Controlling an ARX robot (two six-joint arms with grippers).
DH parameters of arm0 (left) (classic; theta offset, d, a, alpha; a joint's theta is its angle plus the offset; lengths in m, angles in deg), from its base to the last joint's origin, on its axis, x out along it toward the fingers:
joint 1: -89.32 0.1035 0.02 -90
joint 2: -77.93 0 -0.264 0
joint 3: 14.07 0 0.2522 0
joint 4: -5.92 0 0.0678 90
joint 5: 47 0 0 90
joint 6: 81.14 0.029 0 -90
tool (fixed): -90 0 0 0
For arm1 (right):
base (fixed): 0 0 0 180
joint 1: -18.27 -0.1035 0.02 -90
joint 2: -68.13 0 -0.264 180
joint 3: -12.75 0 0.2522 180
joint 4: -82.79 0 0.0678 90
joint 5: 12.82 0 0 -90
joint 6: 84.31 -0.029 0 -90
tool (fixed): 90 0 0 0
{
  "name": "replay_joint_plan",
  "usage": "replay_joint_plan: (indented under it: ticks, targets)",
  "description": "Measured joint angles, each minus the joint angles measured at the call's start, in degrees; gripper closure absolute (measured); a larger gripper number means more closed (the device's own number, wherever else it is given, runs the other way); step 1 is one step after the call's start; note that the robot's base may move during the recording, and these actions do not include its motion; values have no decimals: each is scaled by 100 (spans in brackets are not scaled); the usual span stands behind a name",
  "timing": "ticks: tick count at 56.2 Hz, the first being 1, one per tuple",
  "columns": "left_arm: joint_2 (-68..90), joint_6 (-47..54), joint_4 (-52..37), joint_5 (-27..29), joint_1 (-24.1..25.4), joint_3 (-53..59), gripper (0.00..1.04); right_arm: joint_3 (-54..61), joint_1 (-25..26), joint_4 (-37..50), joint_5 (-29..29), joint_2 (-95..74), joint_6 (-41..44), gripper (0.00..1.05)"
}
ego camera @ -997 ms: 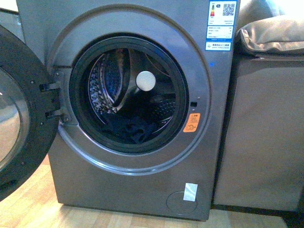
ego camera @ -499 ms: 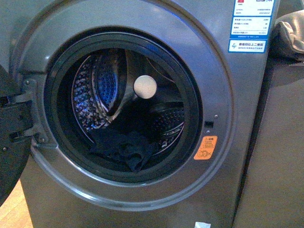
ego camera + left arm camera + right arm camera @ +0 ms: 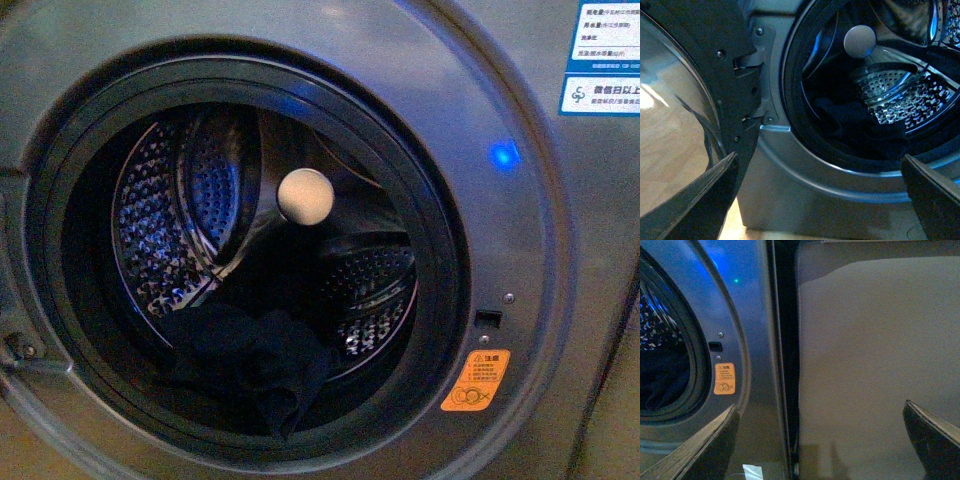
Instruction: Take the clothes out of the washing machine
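Washing machine point(image 3: 520, 250) fills the front view, door point(image 3: 700, 75) swung wide open. Clothes point(image 3: 250, 365): dark heap on the drum point(image 3: 160, 230) floor, at its front edge, one fold hanging toward the black seal. Left gripper point(image 3: 820, 197) is outside the opening, jaws spread wide, nothing btwn them. Right gripper point(image 3: 820, 437) has jaws released too, empty, near the orange sticker point(image 3: 724, 378).

You can reach straight through the open porthole point(image 3: 447, 262) into the washing machine drum point(image 3: 150, 225); the swung-out door point(image 3: 692, 35) stands beside the opening.
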Motion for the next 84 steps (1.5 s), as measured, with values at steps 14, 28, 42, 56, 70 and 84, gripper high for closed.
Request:
replay_joint_plan:
  ticks: [14,28,42,56,70,84]
  targets:
    - [2100,-787,-1147,-2321,313,-393,7,0,0,0,-13,0,2,7]
    - [5394,-518,-3069,-1847,-291,-1696,7,0,0,0,-11,0,0,7]
    - [8463,-61,-3639,-1392,-739,-3252,7,0,0,0,-11,0,0,7]
    - [9877,278,-3388,-1113,-855,-4402,7,0,0,0,-11,0,0,7]
    - [10924,468,-2938,-999,-1014,-5473,7,0,0,0,-11,0,0,7]
    - [11597,463,-2387,-1025,-1182,-6483,7,0,0,0,-11,0,0,7]
